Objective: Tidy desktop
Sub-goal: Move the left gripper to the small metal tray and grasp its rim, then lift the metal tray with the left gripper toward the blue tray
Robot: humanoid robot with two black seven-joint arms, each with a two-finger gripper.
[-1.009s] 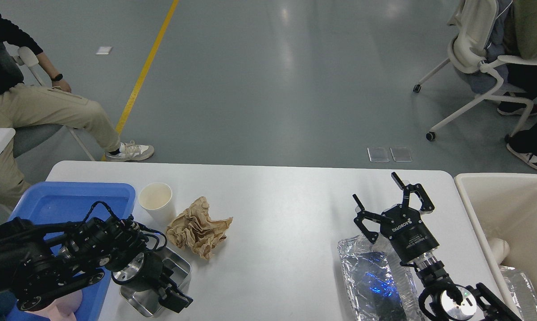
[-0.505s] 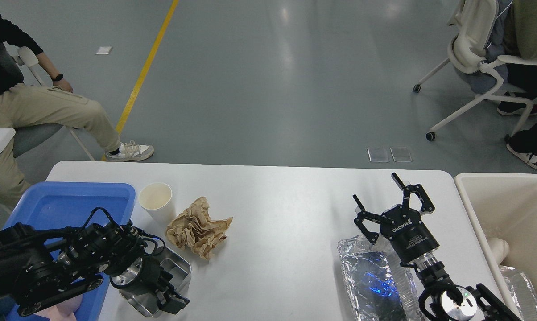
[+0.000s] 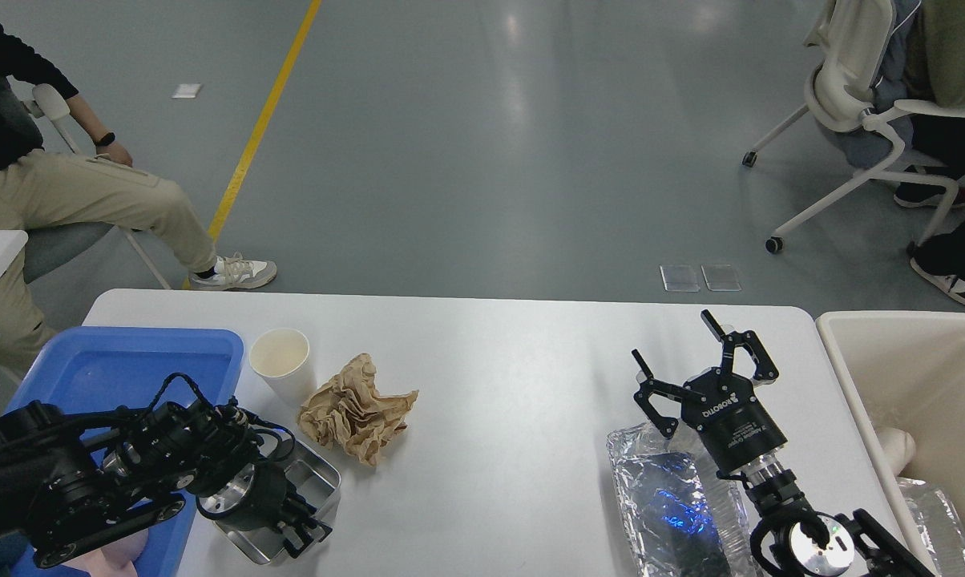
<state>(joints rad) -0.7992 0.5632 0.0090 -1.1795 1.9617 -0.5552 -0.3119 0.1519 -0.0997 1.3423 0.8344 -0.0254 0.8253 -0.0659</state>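
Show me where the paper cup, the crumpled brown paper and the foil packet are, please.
paper cup (image 3: 280, 354): head view, on its open rim.
crumpled brown paper (image 3: 356, 409): head view, on the middle of the wad.
foil packet (image 3: 668, 505): head view, on its shiny surface.

Contents: one desk (image 3: 490, 344), one blue tray (image 3: 130, 353), one paper cup (image 3: 282, 362), one crumpled brown paper (image 3: 354, 409), one metal tin (image 3: 318, 481), one foil packet (image 3: 667, 497), one cream bin (image 3: 915, 369), two hands: left (image 3: 302, 529), right (image 3: 691, 361).
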